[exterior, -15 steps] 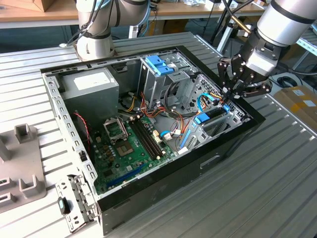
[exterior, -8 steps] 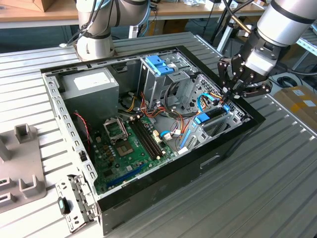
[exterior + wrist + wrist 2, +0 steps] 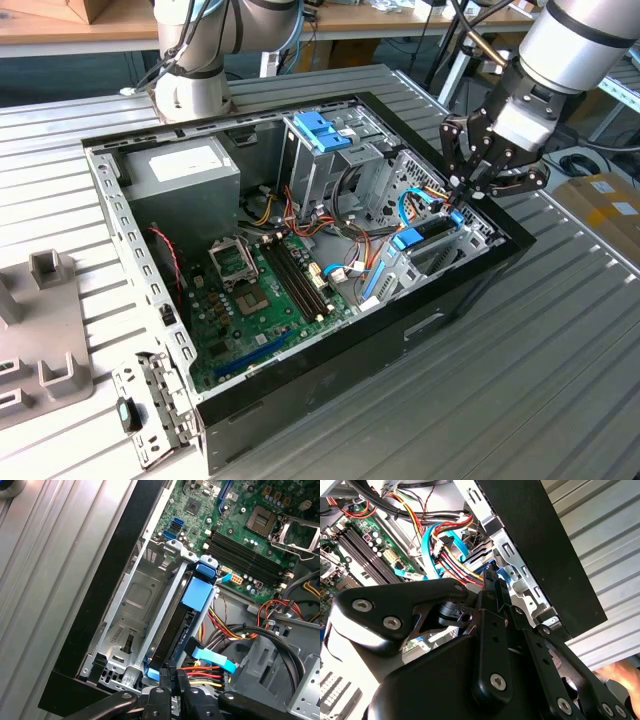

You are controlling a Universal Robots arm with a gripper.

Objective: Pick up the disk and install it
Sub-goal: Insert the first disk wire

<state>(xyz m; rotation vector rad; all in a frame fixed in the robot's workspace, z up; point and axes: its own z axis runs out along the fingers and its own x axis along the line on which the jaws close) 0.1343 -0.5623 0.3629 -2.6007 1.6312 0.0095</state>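
Note:
The disk (image 3: 428, 232) stands on edge in the metal bay at the corner of the open computer case (image 3: 470, 290) on the exterior view's right. Its blue carrier tab faces the motherboard. In the first wrist view the disk (image 3: 175, 630) lies along the bay as a dark strip with a blue tab on top. My gripper (image 3: 461, 197) hangs over the disk's cable end, its fingers shut together. In the first wrist view the gripper's (image 3: 175, 676) tips sit at the blue end of the carrier. In the second wrist view the gripper (image 3: 491, 582) meets that blue end among coloured cables.
Inside the case are a grey power-supply box (image 3: 185, 170), a drive cage with a blue handle (image 3: 322, 130), the green motherboard (image 3: 260, 290) and bundles of cables (image 3: 235, 650) beside the bay. A second arm's base (image 3: 190, 90) stands behind the case. A grey fixture (image 3: 40, 340) sits on the exterior view's left.

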